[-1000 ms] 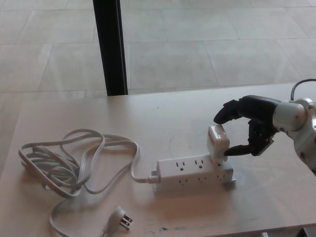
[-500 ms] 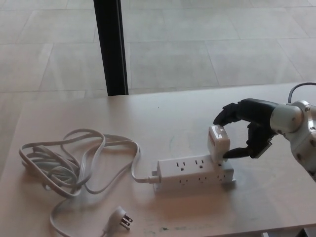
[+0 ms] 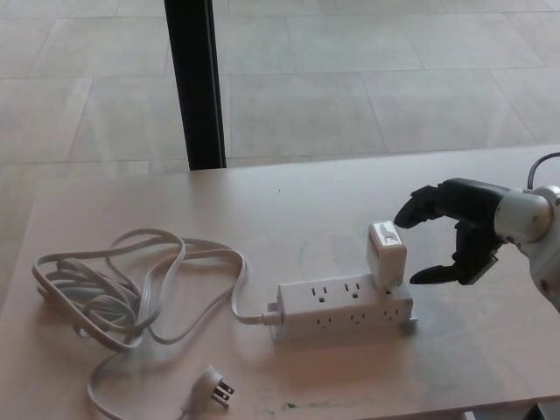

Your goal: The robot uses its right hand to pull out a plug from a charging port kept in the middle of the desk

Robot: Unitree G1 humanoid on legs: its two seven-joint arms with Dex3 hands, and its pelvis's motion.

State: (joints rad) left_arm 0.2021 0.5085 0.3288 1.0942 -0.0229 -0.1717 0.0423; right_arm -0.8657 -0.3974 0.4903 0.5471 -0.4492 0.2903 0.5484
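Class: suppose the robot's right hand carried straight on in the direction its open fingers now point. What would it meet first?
Most likely the white plug adapter seated on the power strip. The right hand is open, its fingers aimed leftward at the adapter with a small gap between; depth is uncertain from one view.

Black post (image 3: pixel 196 83) behind desk, tiled floor (image 3: pixel 367 79) beyond

White cube-shaped plug adapter (image 3: pixel 386 254) seated upright in right end of white plastic power strip (image 3: pixel 344 307) on pale wooden desk (image 3: pixel 289 210). Black right hand (image 3: pixel 453 234) just right of plug, fingers apart, not touching. Strip's grey cable (image 3: pixel 131 289) coiled loosely at left, three-prong plug (image 3: pixel 214 385) near front edge.
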